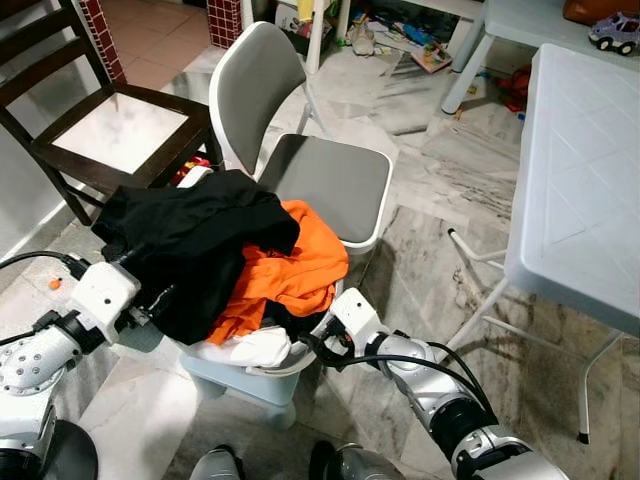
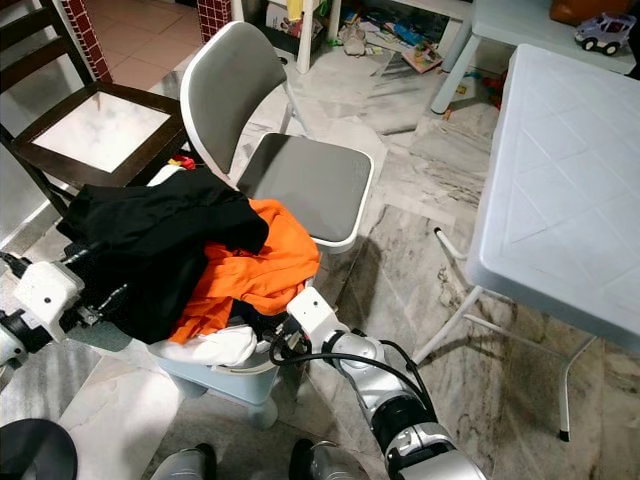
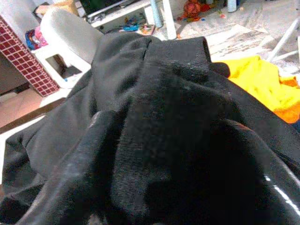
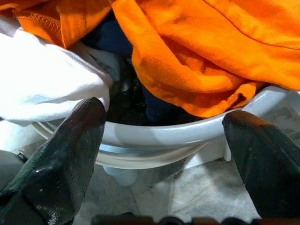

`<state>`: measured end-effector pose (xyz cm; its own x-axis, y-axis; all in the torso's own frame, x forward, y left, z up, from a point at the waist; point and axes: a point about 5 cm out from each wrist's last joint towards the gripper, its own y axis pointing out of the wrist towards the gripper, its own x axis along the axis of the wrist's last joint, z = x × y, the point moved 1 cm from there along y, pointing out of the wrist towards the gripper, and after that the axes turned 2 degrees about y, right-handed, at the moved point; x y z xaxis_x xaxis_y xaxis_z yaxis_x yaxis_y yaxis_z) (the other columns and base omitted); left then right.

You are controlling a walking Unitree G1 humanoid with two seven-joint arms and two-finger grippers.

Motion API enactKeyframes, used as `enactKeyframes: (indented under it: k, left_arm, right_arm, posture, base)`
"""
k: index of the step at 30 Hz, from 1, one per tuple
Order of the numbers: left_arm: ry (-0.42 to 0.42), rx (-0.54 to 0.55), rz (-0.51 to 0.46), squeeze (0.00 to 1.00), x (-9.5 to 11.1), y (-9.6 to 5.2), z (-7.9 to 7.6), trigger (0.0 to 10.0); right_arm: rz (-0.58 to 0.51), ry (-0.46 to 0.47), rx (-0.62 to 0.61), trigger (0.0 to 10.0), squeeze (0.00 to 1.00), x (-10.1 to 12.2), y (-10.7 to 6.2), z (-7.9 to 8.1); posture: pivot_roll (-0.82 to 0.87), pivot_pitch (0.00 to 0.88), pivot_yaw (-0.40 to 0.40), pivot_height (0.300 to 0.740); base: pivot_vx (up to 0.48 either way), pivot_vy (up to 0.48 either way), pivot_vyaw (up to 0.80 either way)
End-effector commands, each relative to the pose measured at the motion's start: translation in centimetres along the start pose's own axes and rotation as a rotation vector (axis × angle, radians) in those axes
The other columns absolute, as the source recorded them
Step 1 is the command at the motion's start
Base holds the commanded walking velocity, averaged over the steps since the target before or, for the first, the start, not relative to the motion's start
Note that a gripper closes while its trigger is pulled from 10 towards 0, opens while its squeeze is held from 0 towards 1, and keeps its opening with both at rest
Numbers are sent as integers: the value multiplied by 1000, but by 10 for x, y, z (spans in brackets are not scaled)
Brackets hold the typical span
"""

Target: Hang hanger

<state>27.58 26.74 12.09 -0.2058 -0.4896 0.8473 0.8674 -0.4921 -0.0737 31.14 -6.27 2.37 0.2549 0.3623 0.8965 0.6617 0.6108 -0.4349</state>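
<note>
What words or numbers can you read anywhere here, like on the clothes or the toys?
None can be read.
Orange garment: plain, no print visible.
Black garment: plain, no print visible.
White table: only a moulded diamond pattern, no letters.
Toy car: too small to read.
Clutter on the floor: too small and blurred to read.

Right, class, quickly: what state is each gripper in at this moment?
Left gripper: pressed into the black garment; open or shut cannot be told.
Right gripper: open, fingers spread at the white basket's rim, holding nothing.
</note>
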Motion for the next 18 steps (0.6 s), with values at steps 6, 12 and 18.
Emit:
enactKeyframes:
  k: [6, 12, 18]
  left_arm:
    - [19, -68, 32, 0, -8, -5, -8, 0]
    - [17, -58, 30, 0, -9, -6, -9, 0]
    - [17, -49, 26, 0, -8, -6, -6, 0]
  right_arm:
    - [26, 2, -4, 10000, 0, -7, -2, 0]
    - [26, -1, -3, 10000, 0, -6, -1, 1]
    - [22, -1, -2, 10000, 0, -3, 1, 2]
  posture:
    - [136, 218, -123, 740]
    - [144, 213, -123, 740]
    - [150, 210, -117, 740]
  base:
    - [0, 0, 0]
    - [0, 0, 0]
    - [0, 0, 0]
